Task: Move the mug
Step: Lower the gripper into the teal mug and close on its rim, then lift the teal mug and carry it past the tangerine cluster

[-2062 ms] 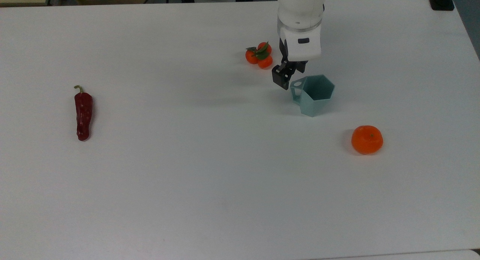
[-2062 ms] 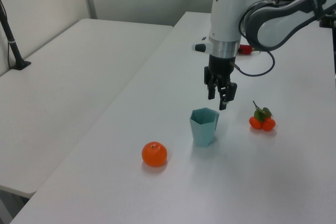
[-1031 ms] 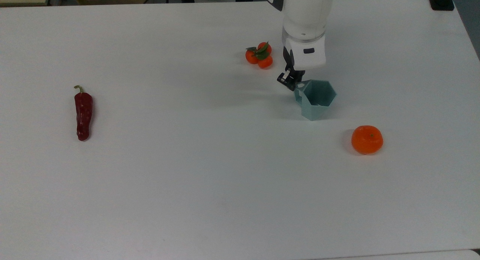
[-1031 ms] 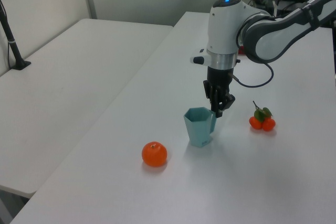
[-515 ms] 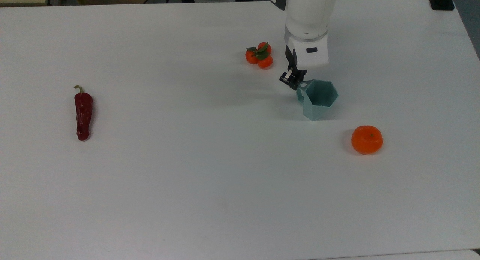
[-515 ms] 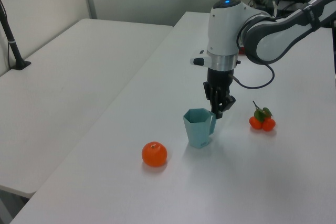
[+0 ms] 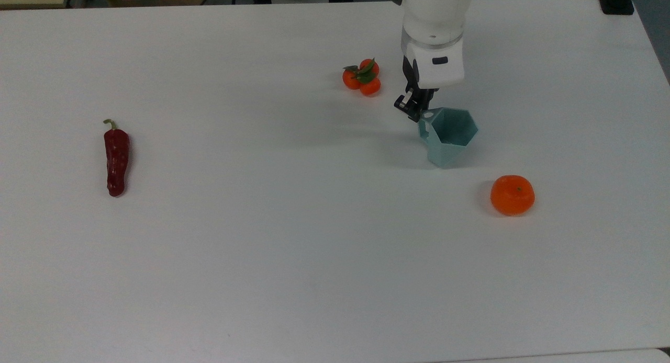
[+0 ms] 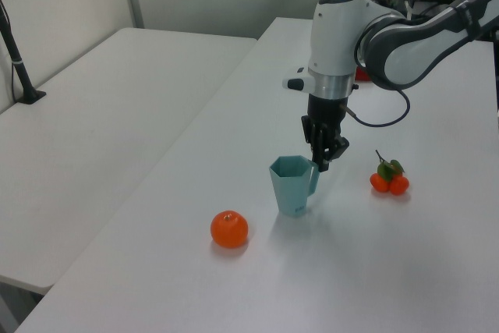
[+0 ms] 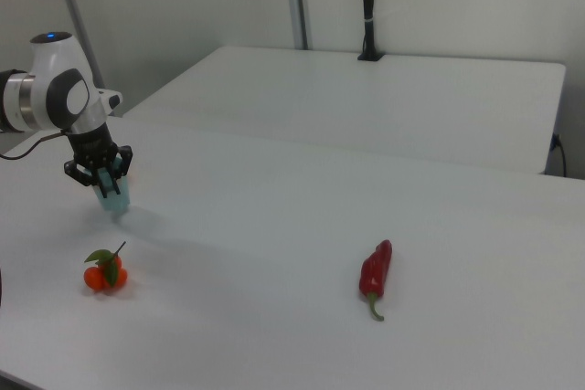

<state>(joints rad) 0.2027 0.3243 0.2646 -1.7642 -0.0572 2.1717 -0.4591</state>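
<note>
The pale teal faceted mug [image 7: 451, 138] stands upright on the white table, right of centre in the top view. My gripper [image 7: 419, 110] comes down from above and is shut on the mug's small handle at the rim's left side in the top view. In the left view the mug [image 8: 291, 189] sits just left of the gripper [image 8: 323, 160]. In the right view the gripper [image 9: 102, 178] covers much of the mug [image 9: 117, 199]. Whether the base touches the table I cannot tell.
An orange [image 7: 512, 195] lies close to the mug's lower right in the top view. A cluster of small tangerines with leaves [image 7: 362, 77] sits just left of the gripper. A red chili pepper [image 7: 116, 159] lies far left. A second white table [image 8: 93, 122] adjoins.
The gripper came down beside the mug and shut on its handle. Since then gripper and mug have shifted a little toward the top view's right, nearer the orange.
</note>
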